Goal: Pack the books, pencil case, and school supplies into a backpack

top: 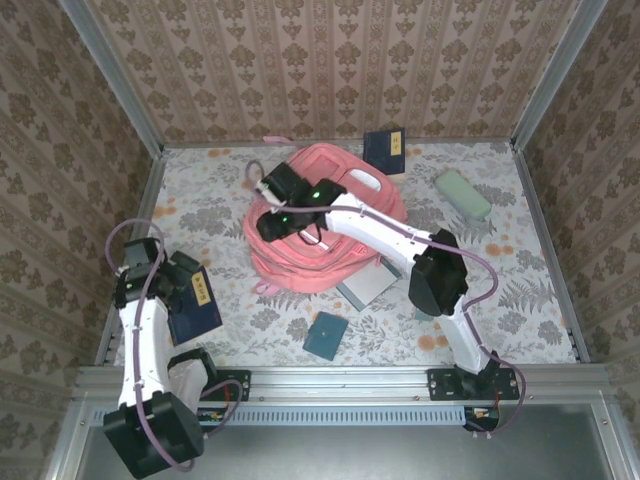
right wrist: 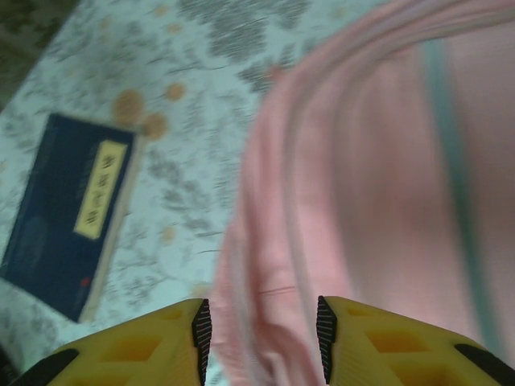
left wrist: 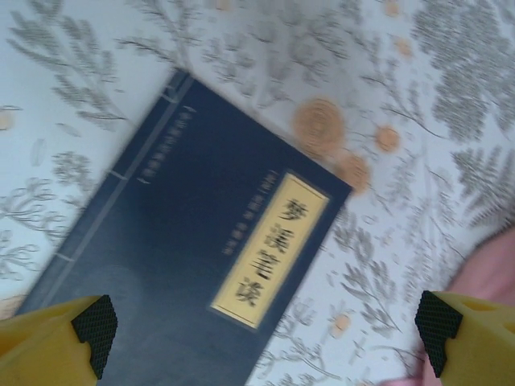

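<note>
Left hand (left wrist: 265, 330) released, jaws wide, hovering over navy flat book with yellow label (left wrist: 189, 241), which lies flat on the floral-cloth bench (top: 500, 290), left side. To grab it well: drop lower, straddle one edge, close firmly, as a flat cover gives little purchase. Right hand (right wrist: 261, 330) at big pink fabric backpack (right wrist: 386, 201) mid-bench, nothing between part-spread fingers; not gripping. It should hold the mouth open. Backpack interior hidden, contents unknown. Outside: second navy book (top: 385, 150), mint-green soft pencil case (top: 462, 193), square dark-teal pad (top: 325, 335), thin grey-white book (top: 365, 287) against backpack.
</note>
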`<state>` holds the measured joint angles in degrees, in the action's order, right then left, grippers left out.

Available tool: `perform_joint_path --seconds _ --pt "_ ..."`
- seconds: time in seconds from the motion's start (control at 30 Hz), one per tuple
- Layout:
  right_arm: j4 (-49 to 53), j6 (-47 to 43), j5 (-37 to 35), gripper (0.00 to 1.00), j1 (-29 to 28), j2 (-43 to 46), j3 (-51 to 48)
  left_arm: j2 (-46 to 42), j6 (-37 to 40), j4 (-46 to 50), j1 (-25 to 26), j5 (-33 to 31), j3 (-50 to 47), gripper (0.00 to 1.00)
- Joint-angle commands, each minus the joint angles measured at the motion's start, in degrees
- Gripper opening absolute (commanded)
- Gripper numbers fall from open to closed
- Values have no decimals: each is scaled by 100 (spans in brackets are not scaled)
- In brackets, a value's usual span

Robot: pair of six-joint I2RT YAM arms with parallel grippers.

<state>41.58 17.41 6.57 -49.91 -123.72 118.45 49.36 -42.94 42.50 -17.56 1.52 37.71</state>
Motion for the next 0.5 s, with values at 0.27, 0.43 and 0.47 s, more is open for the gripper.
perform_joint_path --seconds 0.27,0.43,0.47 --pt "-506 455 358 42 -651 -108 -212 283 58 -297 -1266 124 -857 100" --pt "-589 537 354 42 -723 -135 -279 473 -29 -962 -1459 806 -1249 100" --pt "-592 540 347 41 -730 -136 -292 468 2 -1041 -1460 933 -1303 99"
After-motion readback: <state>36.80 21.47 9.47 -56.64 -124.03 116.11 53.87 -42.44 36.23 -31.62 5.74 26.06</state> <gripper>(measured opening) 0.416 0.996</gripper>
